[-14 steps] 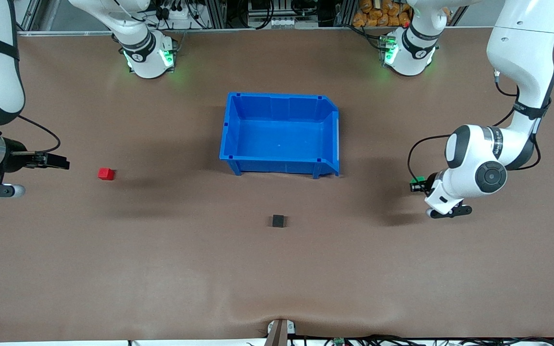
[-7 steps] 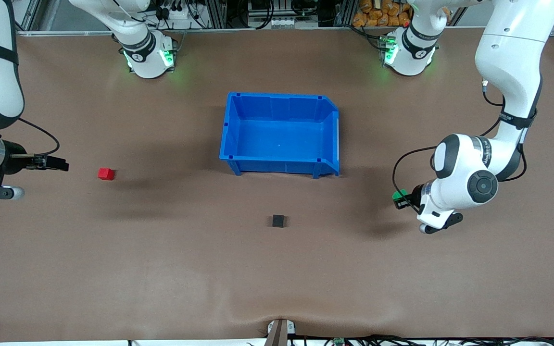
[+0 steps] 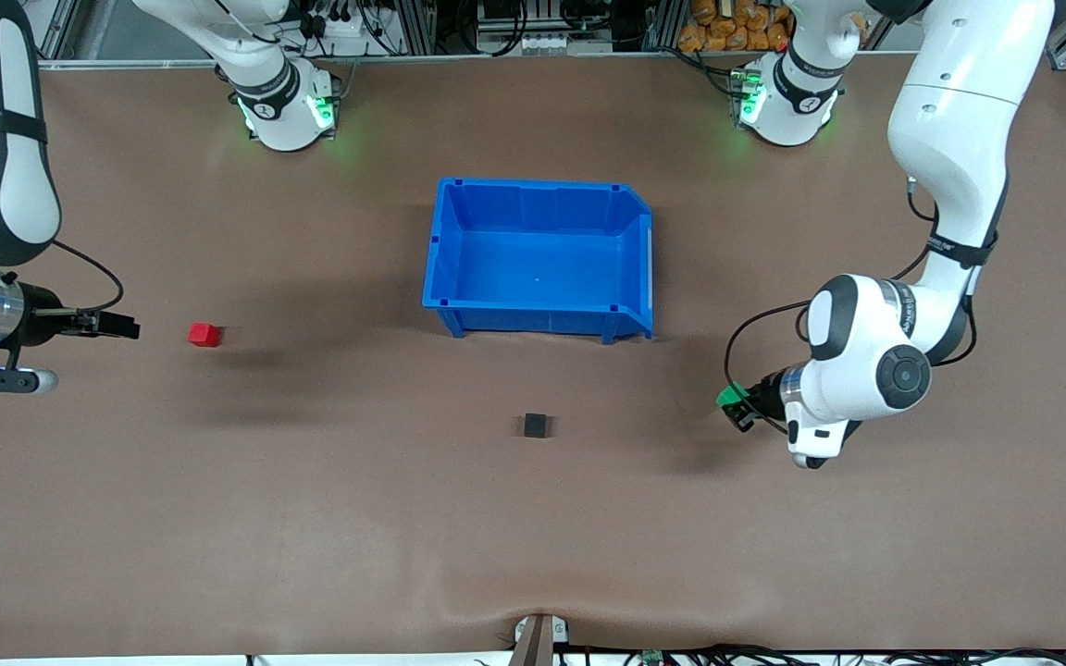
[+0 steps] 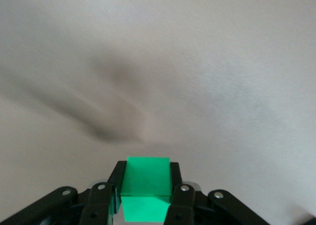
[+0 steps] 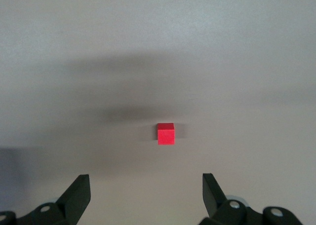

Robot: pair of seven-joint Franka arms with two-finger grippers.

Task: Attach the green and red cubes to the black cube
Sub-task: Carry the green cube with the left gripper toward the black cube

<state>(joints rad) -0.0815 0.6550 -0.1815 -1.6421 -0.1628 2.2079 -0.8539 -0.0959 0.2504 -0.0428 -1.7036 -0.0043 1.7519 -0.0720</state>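
Observation:
The green cube [image 3: 730, 396] [image 4: 146, 183] is clamped between the fingers of my left gripper [image 3: 737, 403] [image 4: 146, 188], which is shut on it above the table toward the left arm's end. The black cube [image 3: 536, 425] rests alone on the table, nearer the front camera than the blue bin. The red cube [image 3: 204, 335] [image 5: 166, 133] lies on the table toward the right arm's end. My right gripper [image 3: 121, 326] [image 5: 146, 191] hovers open beside the red cube, pointing at it with a gap between them and nothing between its fingers.
A blue bin [image 3: 445, 268] with nothing inside stands at mid-table, farther from the front camera than the black cube. The two arm bases [image 3: 285, 106] [image 3: 785, 102] stand along the table's edge farthest from the front camera.
My left gripper has carried the green cube toward the black cube and the middle of the table. The right gripper has shifted only slightly beside the red cube.

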